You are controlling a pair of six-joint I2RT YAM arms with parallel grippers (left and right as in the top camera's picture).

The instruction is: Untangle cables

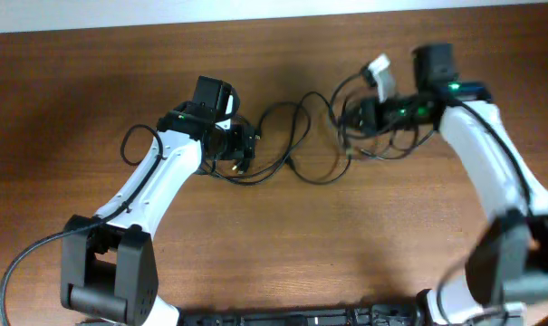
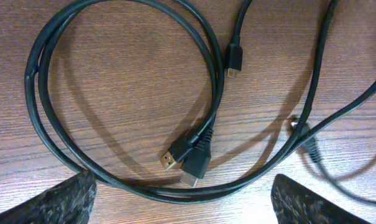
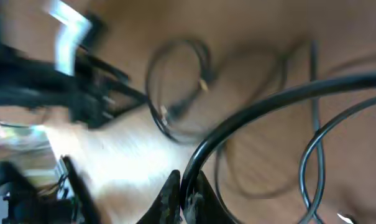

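Observation:
Several thin black cables [image 1: 296, 145] lie looped and crossed on the wooden table between my two arms. My left gripper [image 1: 242, 149] is open and low over a double coil [image 2: 122, 93]; two gold-tipped plugs [image 2: 188, 158] lie just ahead of its fingertips [image 2: 181, 202], and a small plug [image 2: 235, 61] lies farther out. My right gripper [image 1: 355, 116] is shut on one black cable [image 3: 250, 118], which arcs up and right from between its fingertips [image 3: 188, 193]. The right wrist view is blurred.
A small white block [image 1: 379, 71] is on the right wrist. Bare wooden table [image 1: 328, 244] spreads in front of both arms. A pale wall edge [image 1: 255, 9] runs along the back.

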